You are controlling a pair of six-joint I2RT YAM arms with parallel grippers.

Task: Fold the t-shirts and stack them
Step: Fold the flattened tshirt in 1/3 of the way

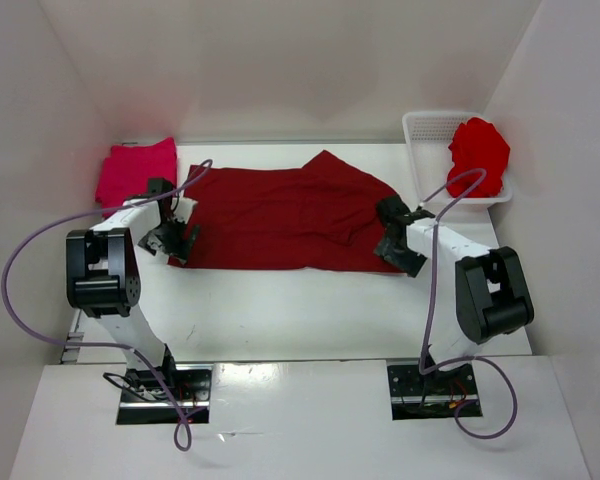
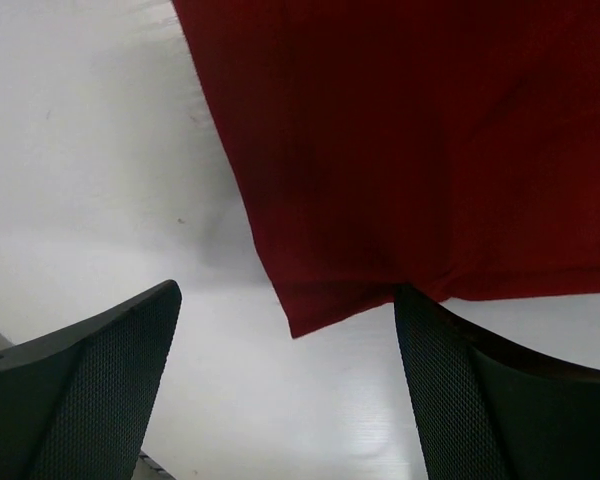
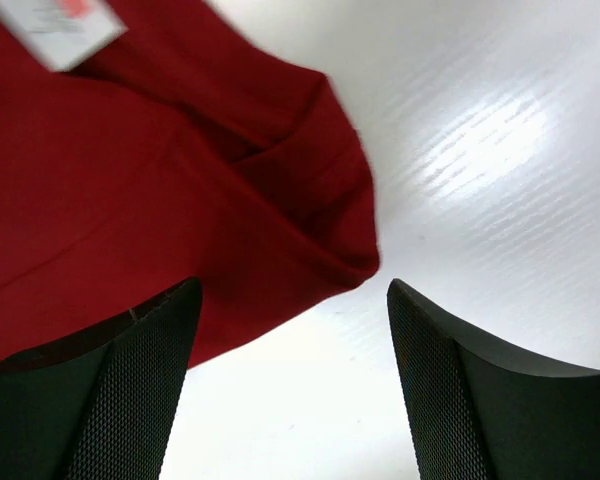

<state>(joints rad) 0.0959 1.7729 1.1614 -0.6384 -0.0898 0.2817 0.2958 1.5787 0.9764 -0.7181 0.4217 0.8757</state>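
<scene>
folded: pinkish-crimson cloth t-shirt | partly folded, in half lengthwise: dark maroon cloth t-shirt | waiting: bright red cloth t-shirt in white mesh basket | left gripper, right gripper: jaws apart, empty

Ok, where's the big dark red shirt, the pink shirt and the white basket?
dark maroon t-shirt (image 1: 270, 215): top view, middle of the partly folded cloth.
pinkish-crimson t-shirt (image 1: 135, 172): top view, its middle.
white mesh basket (image 1: 416, 150): top view, its left wall.
</scene>
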